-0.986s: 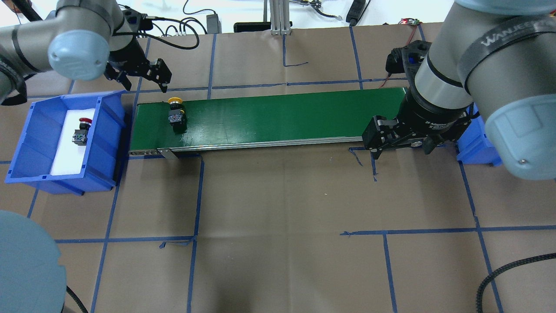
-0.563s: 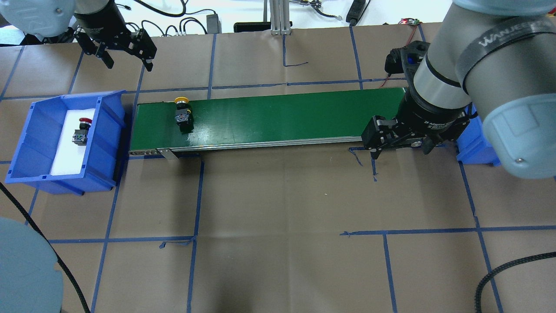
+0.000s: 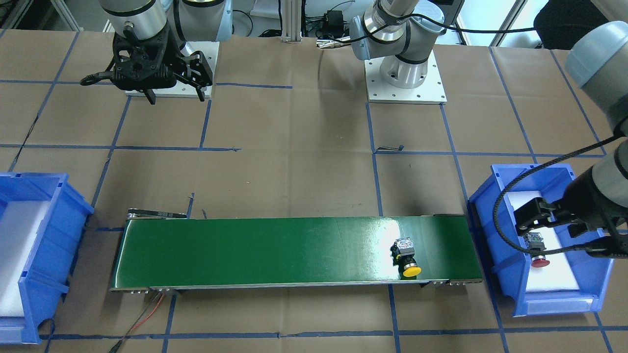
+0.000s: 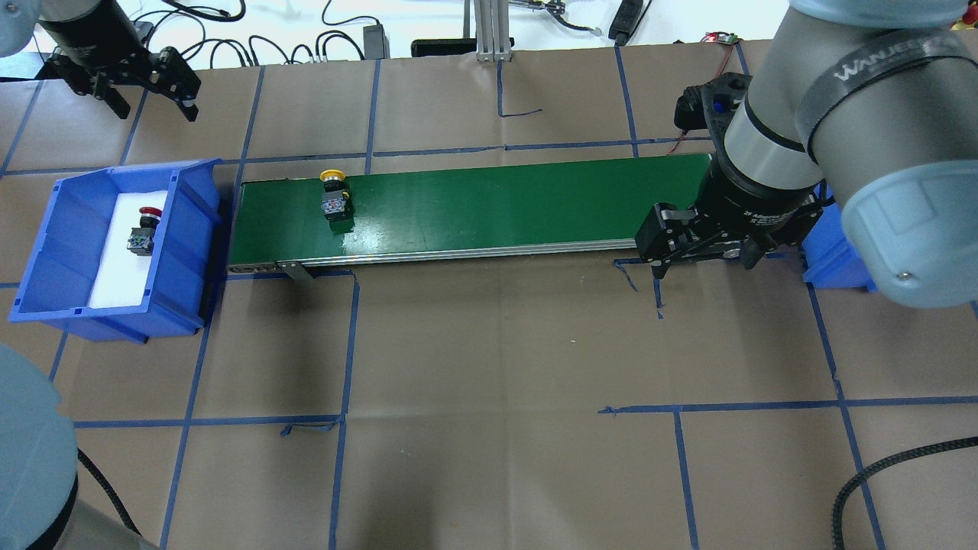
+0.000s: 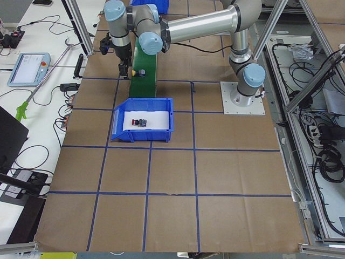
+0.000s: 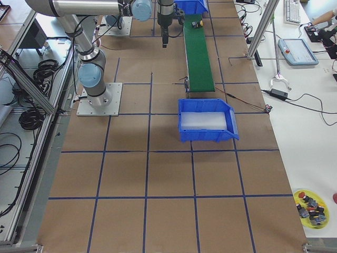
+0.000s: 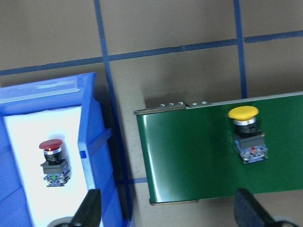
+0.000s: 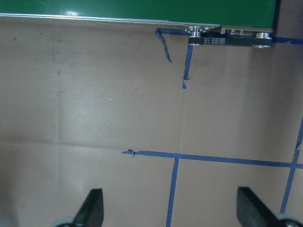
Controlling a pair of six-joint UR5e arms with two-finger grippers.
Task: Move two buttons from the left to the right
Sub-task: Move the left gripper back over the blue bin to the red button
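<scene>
The yellow-capped button lies on its side near the left end of the green conveyor belt; it also shows in the front view and the left wrist view. The red-capped button lies on white foam in the left blue bin and shows in the left wrist view. My left gripper is open and empty, high up, beyond the bin's far corner. My right gripper is open and empty over the paper, just in front of the belt's right end.
A second blue bin with white foam stands at the belt's right end, mostly hidden by my right arm; the front view shows it with no button in it. Brown paper with blue tape lines covers the table. Cables lie along the far edge.
My left gripper has pulled away from the belt, up and toward the far left corner. The yellow button has travelled a little to the right on the belt. The right gripper has barely moved.
</scene>
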